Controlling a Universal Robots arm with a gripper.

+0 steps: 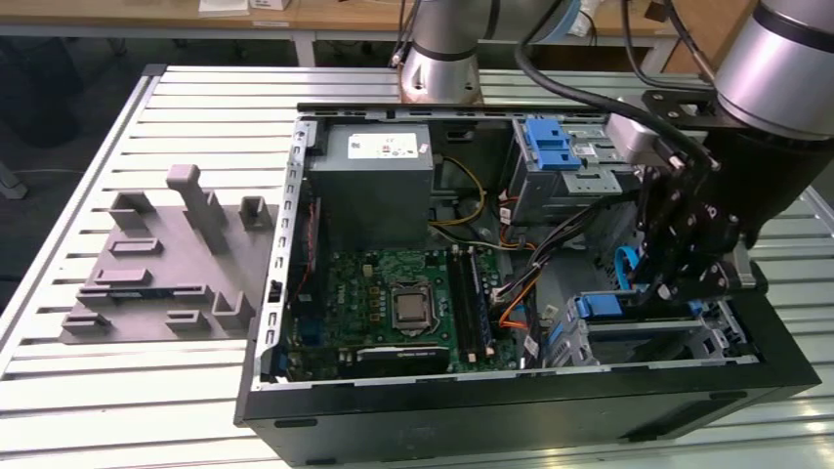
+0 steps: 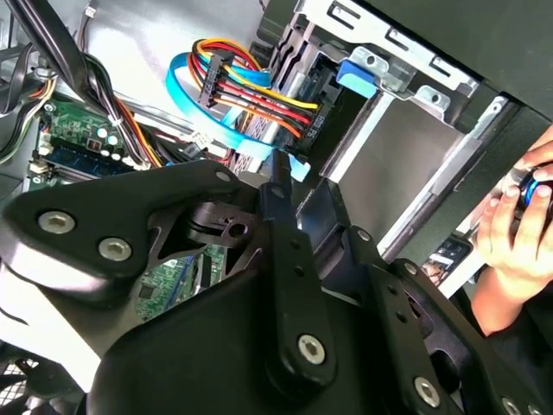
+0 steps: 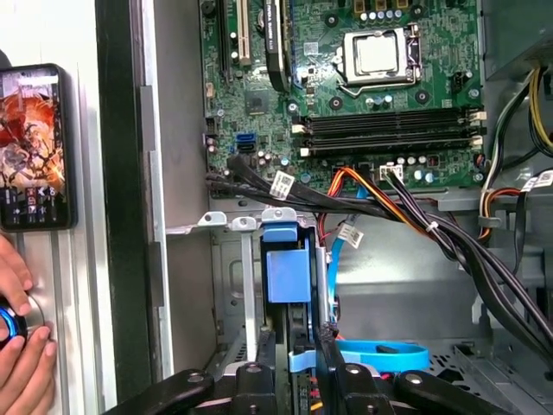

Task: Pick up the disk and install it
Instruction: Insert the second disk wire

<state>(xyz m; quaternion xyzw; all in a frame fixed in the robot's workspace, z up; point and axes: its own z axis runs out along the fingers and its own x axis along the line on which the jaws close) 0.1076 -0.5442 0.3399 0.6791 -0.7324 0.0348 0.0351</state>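
1. Your gripper (image 3: 295,347) sits low over the lower drive cage (image 3: 226,285), at the exterior view's right end of the open computer case (image 1: 521,415).
2. Claw state: it is part open, but you cannot tell whether it has hold of anything. The contact spot is hidden by the claw's own black links.
3. The disk (image 3: 287,272) stands on edge in that lower cage. You see its blue end handle and a strip of blue rail, directly in line with the claw. In the exterior view the same blue handle (image 1: 603,306) shows just beside the gripper (image 1: 671,283). The silver body is hidden in the cage.
4. Judged handling: rigid and dense for its size, no flex. Bare metal faces are likely slick, and the drive is shock-sensitive, so avoid knocks.
5. Judged hold: take it across the blue plastic rails or by the end handle, which is less slippery than the metal. Keep it square to the cage slot or it may bind.
6. Materials: the cage is thin folded grey sheet metal with sharp tabs. The motherboard (image 3: 363,86) is green and studded with parts.
7. Soft clutter sits near the cage: a flat blue ribbon cable (image 3: 380,354) and bundled black and orange wires (image 3: 406,216), both snag risks.
8. A person's hand (image 3: 22,363) rests on the slatted table (image 1: 195,98), outside the case wall, beside a phone (image 3: 33,147).
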